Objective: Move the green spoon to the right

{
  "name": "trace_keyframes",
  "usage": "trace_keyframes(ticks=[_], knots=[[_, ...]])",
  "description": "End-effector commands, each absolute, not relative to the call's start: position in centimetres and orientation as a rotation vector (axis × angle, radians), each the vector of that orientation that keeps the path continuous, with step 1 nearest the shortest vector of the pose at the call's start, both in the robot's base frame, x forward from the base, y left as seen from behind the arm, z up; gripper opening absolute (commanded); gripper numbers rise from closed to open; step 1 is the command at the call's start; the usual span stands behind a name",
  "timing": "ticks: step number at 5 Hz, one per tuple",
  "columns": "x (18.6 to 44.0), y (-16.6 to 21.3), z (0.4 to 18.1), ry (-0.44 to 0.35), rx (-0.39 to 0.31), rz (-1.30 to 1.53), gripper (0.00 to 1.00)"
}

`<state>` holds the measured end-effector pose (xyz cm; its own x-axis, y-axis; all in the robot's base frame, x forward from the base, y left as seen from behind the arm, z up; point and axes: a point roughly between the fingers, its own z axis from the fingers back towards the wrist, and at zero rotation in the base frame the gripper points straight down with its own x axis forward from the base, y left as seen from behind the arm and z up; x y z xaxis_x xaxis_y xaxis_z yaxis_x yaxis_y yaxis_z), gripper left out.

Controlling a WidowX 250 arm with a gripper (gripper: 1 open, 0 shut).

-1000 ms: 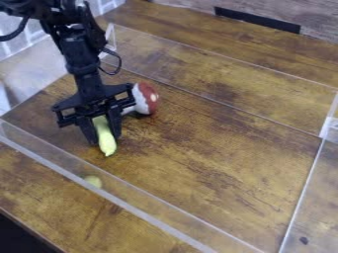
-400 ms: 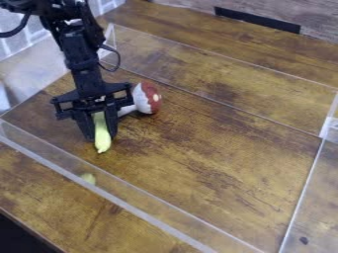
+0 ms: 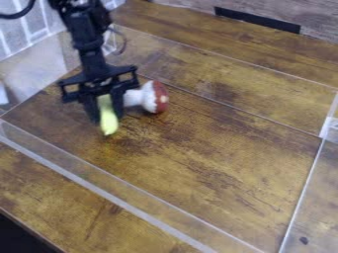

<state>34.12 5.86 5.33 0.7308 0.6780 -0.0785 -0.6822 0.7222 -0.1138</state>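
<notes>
At the left of the wooden surface (image 3: 238, 138), the black end effector (image 3: 102, 102) is pointing straight down and clamping its fingers tight on the upper end of the green spoon (image 3: 109, 121). The spoon is hanging nearly upright beneath it, its yellow-green handle blurred and its lower tip just over the boards. Just to the right, a white mushroom toy with a red cap (image 3: 146, 97) is lying on its side, inside the clear low-walled tray (image 3: 158, 219).
</notes>
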Motion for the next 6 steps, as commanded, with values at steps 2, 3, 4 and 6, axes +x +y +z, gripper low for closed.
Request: trace_keyframes(ticks=[2, 3, 4, 6], knots=[[39.1, -1.6, 11.6, -0.103, -0.186, 0.450, 0.00], [39.7, -4.7, 12.4, -0.110, -0.192, 0.384, 0.00], [39.5, -4.7, 12.6, -0.122, -0.173, 0.369, 0.00], [40.8, -0.5, 9.2, -0.136, -0.113, 0.388, 0.00]])
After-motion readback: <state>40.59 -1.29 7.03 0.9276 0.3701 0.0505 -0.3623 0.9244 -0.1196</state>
